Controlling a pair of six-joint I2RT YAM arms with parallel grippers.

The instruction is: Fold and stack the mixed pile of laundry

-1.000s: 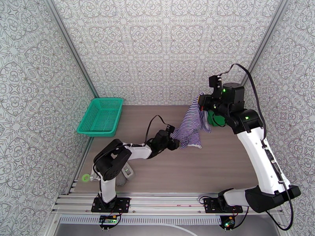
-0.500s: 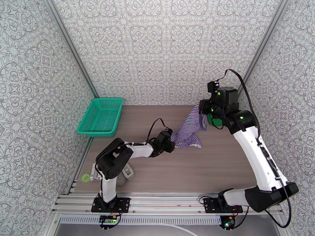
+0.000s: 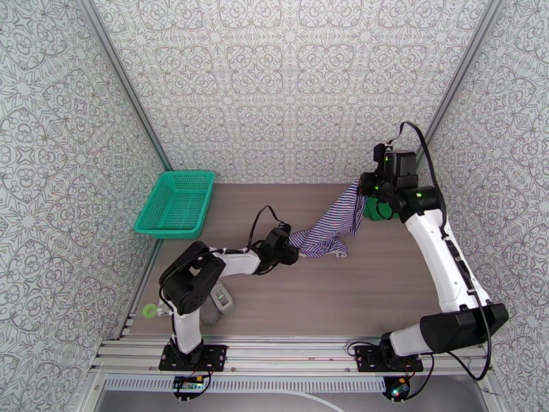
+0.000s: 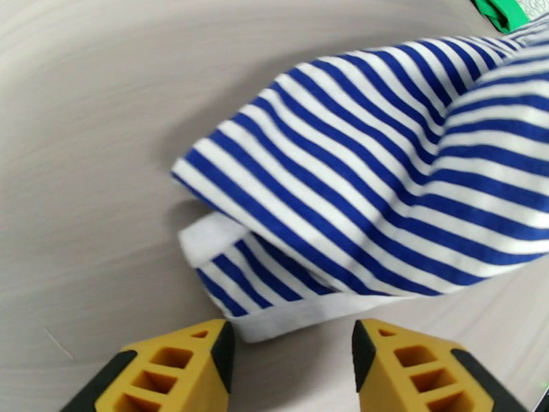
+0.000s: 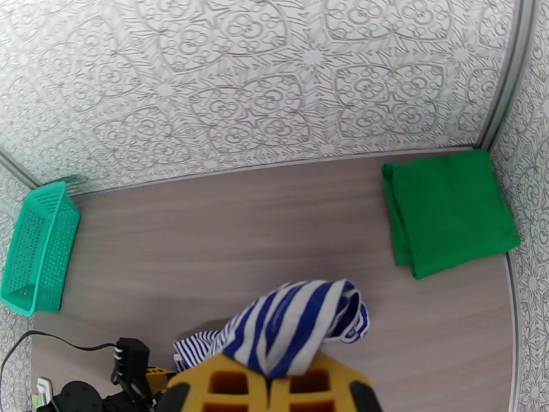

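Striped top (image 3: 328,228) hangs from right pincer (image 5: 271,380), hem just ahead of left pincer (image 4: 291,348).

This is a robot test cell in a lab: a left arm (image 3: 226,262) and a right arm (image 3: 446,262) are bolted to an aluminium rail (image 3: 295,351) along the bottom of the frame. Patterned panels (image 3: 288,84), held by metal posts (image 3: 127,90), box in the wood-grain worktop (image 3: 329,296) on three sides.

No text, label, brand, number or sign can be read anywhere in these views.
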